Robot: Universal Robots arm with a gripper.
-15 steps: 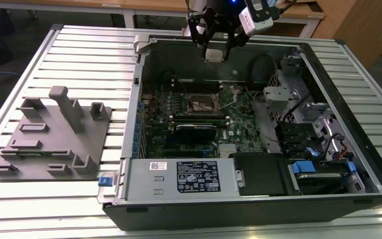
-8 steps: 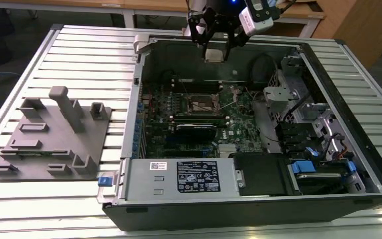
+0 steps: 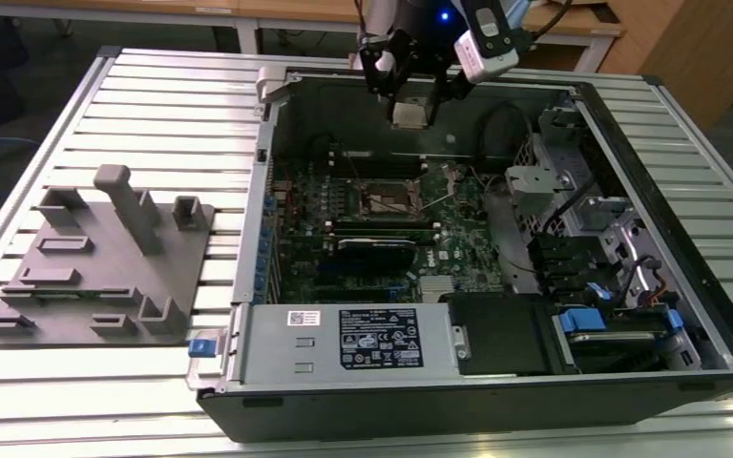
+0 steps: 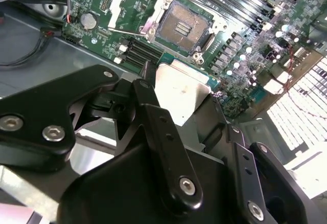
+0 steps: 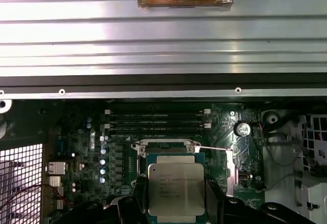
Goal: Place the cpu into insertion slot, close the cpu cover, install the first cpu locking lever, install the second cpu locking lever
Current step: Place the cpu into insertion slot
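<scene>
One cpu (image 4: 181, 92), half hidden in end effector (image 5: 176, 207), insertion slot (image 4: 182, 27) uncovered

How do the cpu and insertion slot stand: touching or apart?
Apart: the exterior view shows the cpu in the gripper, high above the insertion slot.

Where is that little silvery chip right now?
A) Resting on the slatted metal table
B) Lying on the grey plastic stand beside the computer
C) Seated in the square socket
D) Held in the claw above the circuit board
D: the claw grips the cpu in the air over the motherboard, and the insertion slot below it has bare contacts with nothing seated in it.
</scene>
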